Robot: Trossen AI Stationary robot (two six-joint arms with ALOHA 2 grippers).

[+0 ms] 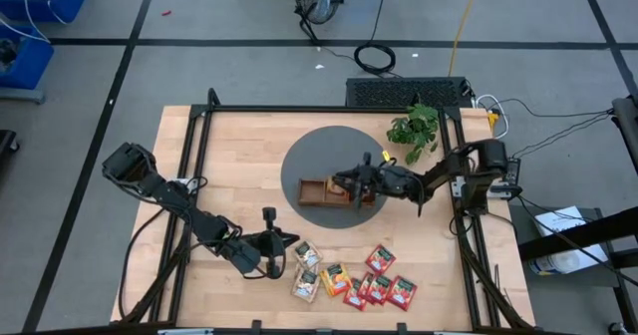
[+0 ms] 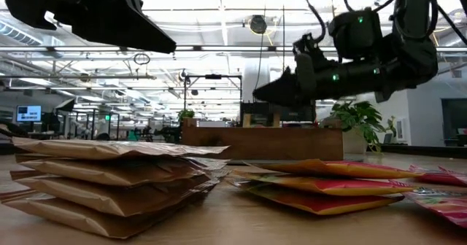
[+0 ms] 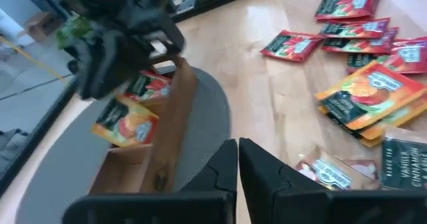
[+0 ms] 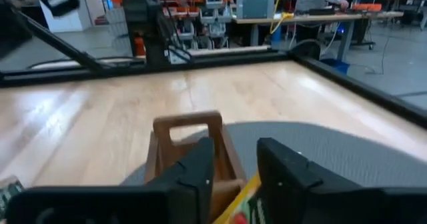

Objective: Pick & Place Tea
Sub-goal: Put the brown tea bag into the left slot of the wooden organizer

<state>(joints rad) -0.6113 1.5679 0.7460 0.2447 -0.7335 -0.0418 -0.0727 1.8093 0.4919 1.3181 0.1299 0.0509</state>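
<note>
Two sachets (image 3: 130, 111) lying in my tray (image 3: 170, 131), one orange and one red, right gripper (image 4: 235, 167) released, left gripper (image 3: 237, 159) clenched empty.

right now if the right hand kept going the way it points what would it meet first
Probably the wooden tray: the right hand points at its handle end from just above, fingers apart. Depth is unclear, so it might skim over.

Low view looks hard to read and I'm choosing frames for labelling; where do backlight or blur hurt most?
Low view: bright ceiling lights turn both arms into silhouettes, and the near cream sachets are soft. Left wrist view: the right gripper over the wooden tray is blurred. High view: evenly lit, with the loose tea sachets small.
</note>
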